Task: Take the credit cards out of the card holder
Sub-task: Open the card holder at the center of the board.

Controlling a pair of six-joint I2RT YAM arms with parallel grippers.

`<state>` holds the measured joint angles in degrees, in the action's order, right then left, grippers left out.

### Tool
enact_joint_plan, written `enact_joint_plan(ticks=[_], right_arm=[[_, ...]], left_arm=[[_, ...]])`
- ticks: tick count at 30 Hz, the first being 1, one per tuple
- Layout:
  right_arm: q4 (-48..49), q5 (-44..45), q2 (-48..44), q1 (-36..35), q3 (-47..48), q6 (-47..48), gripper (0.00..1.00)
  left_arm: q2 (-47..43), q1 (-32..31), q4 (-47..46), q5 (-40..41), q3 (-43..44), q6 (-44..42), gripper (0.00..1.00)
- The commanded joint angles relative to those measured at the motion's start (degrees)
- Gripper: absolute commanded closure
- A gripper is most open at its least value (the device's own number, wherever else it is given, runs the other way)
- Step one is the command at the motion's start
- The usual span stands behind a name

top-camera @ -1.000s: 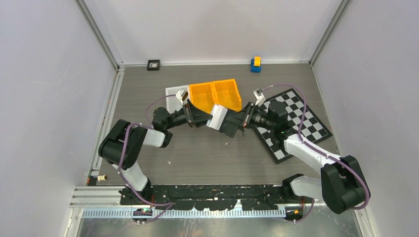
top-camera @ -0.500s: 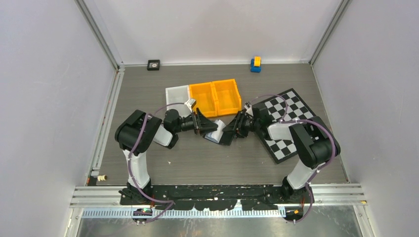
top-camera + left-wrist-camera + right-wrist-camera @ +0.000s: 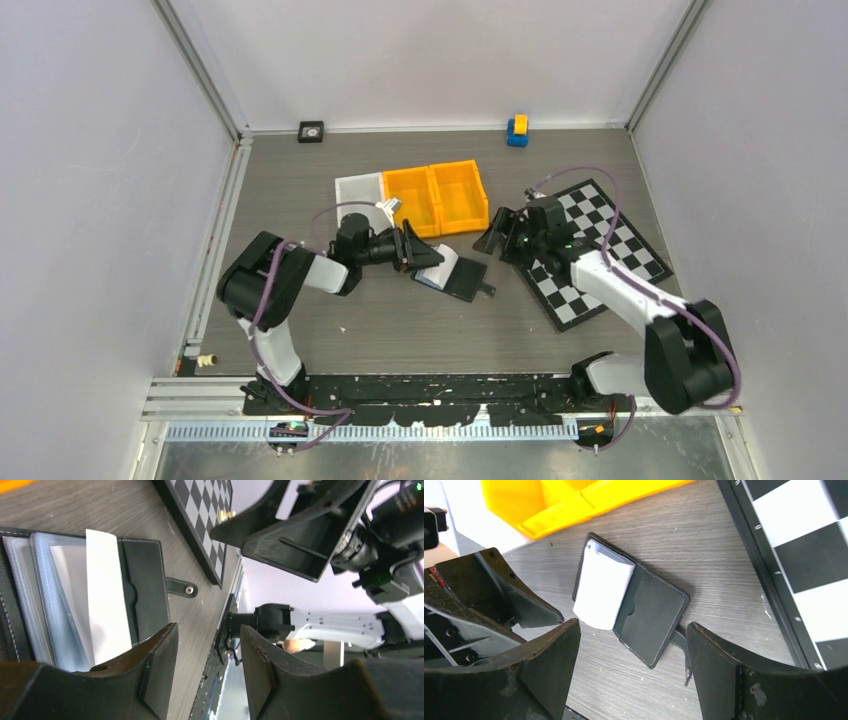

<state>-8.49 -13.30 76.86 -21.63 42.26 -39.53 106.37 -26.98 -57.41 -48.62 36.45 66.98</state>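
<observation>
Flanking the open card holder (image 3: 462, 278), left hand (image 3: 206, 636) and right hand (image 3: 631, 627) gape empty; strap edge clear.

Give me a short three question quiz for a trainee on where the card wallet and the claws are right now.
1. True or false: the black folding leather card holder lies open on the grey wood-grain table.
2. The right claw is: A shut on the holder; B open and apart from it; C shut on a bin.
3. Fill in: the two plastic bins beyond the holder are coloured ____.
Key: 1 true; 2 B; 3 orange.
</observation>
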Motion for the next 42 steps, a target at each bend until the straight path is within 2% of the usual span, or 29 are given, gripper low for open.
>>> enact_joint_plan(ticks=[1, 3, 6, 10, 12, 13, 14, 18, 21, 30, 34, 42], right_arm=[[-4.96, 6.48, -9.3, -0.55, 0.86, 3.03, 0.18], [-4.59, 5.39, -10.21, -1.65, 1.03, 2.7, 0.18], [-1.57, 4.18, -8.34, -5.53, 1.55, 2.21, 0.18], [-3.63, 10.42, 0.45, -11.88, 6.39, 2.12, 0.18], [-6.4, 16.02, 5.19, -13.59, 10.54, -1.59, 0.13], [-7.7, 17.91, 7.24, -14.14, 12.03, -2.7, 0.11], [-8.96, 19.01, 8.84, -14.54, 13.49, -3.81, 0.1], [-12.01, 29.01, 10.02, -16.89, 15.08, -11.44, 0.06], [-13.61, 34.8, 9.42, -18.93, 15.41, -15.63, 0.03], [-21.0, 40.17, 19.66, -25.34, 27.37, -20.67, 0.03], [-23.64, 40.25, 25.73, -26.29, 32.28, -21.58, 0.03], [-26.26, 41.39, 32.89, -27.32, 35.91, -21.95, 0.03]], left_arm=[[-12.69, 1.83, 17.05, 7.12, -0.2, -13.65, 0.49], [-18.12, 2.09, 30.07, 13.64, 0.24, -20.23, 0.45], [-25.18, 2.11, 42.23, 23.48, 0.91, -26.53, 0.37], [-31.58, 2.21, 49.34, 33.22, 0.71, -29.72, 0.23], [-33.12, 2.55, 50.36, 36.76, 0.17, -29.9, 0.11], [-33.53, 2.86, 51.0, 38.34, -0.12, -29.41, 0.02], [-33.92, 3.33, 52.39, 40.19, -0.03, -28.53, 0.01], [-35.68, 5.18, 61.08, 47.86, 1.22, -25.69, 0.0], [-38.5, 5.36, 60.23, 49.62, -0.37, -25.55, 0.0], [-46.47, 5.54, 53.75, 54.62, -7.47, -22.88, 0.02], [-47.19, 5.54, 53.57, 54.42, -7.66, -22.71, 0.03], [-46.81, 5.54, 53.04, 53.13, -7.48, -22.77, 0.03]])
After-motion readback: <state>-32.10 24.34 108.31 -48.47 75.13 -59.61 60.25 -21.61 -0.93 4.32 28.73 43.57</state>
